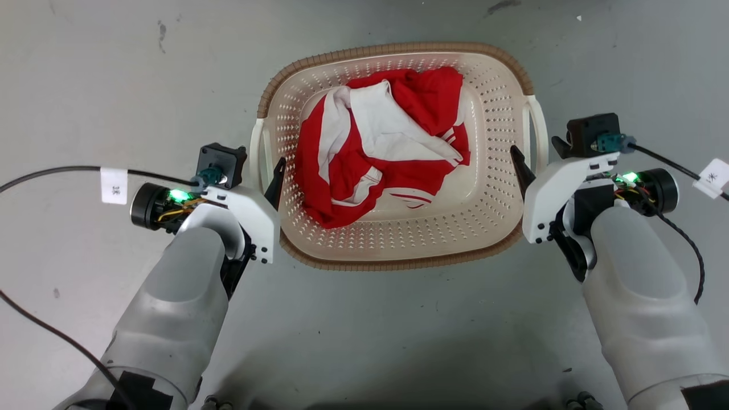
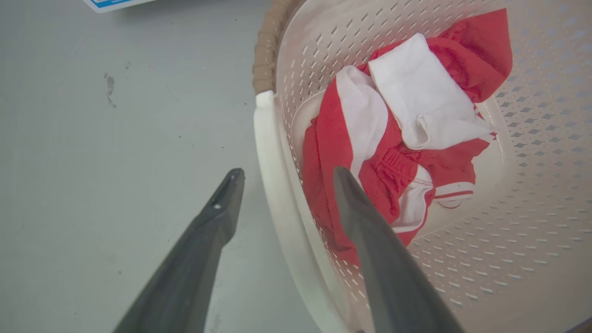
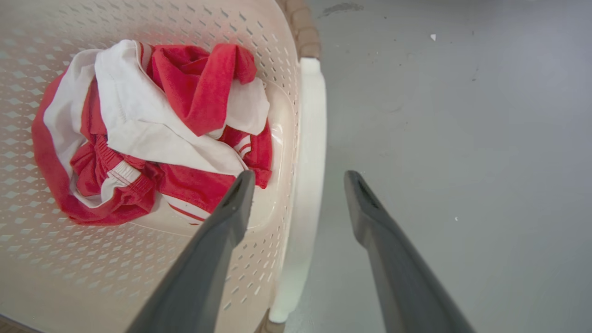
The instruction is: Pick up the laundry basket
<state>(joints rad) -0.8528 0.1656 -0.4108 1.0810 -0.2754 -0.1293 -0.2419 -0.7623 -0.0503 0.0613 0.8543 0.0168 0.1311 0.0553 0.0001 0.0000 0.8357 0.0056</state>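
We look down from the robot's head at a laundry basket (image 1: 398,263) sitting on a grey floor (image 1: 85,68), straight ahead and centred between the two arms. It is cream plastic with small holes across its walls, a brown woven-look rim and a white handle on each short side. A crumpled red and white garment (image 1: 381,148) lies loose in the bottom of it. The left gripper (image 2: 286,175) is spread open at the basket's left handle (image 2: 273,175). In the left wrist view one dark finger points down inside the basket over the garment, the other hangs outside over bare floor, and the white handle runs up between them. The right gripper (image 3: 299,178) mirrors this at the right handle (image 3: 310,138), also spread open, with one finger over the inside wall, the other over the floor, and the handle in the gap. Neither gripper grasps anything. We cannot quite tell from these angles whether any finger touches its handle or only hovers just above it. The basket appears to sit flat on the floor. A black cable with a white tag (image 1: 114,185) trails off from the left wrist, and another tagged cable (image 1: 712,176) leads away from the right wrist.
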